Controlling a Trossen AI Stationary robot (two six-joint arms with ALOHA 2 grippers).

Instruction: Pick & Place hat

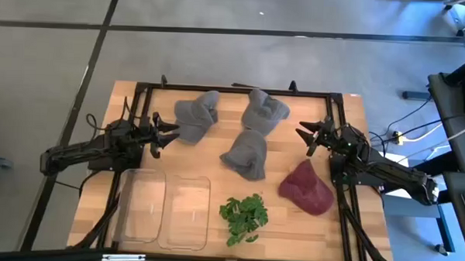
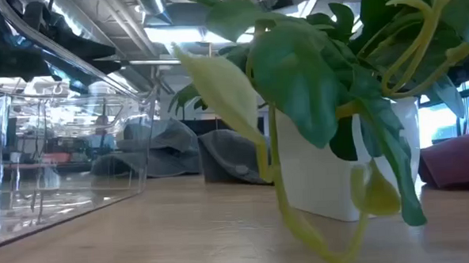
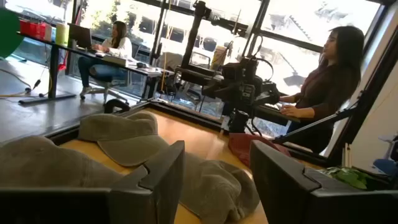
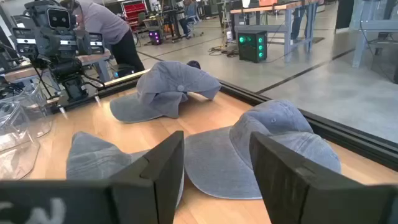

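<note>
No hat is picked yet — the step is still the approach. The left gripper (image 1: 164,134) waits at left centre with fingers spread, just beside a soft, crumpled grey hat (image 1: 196,117). The right gripper (image 1: 313,136), also spread, is at right centre near another grey hat. Next, one gripper must lower and pinch loose fabric. Two clear, stiff bins (image 1: 165,208) lie at lower left.

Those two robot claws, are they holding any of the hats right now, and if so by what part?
Nothing is held. The left gripper hangs open beside a grey hat, and the right gripper is open near another grey hat; neither touches one.
</note>
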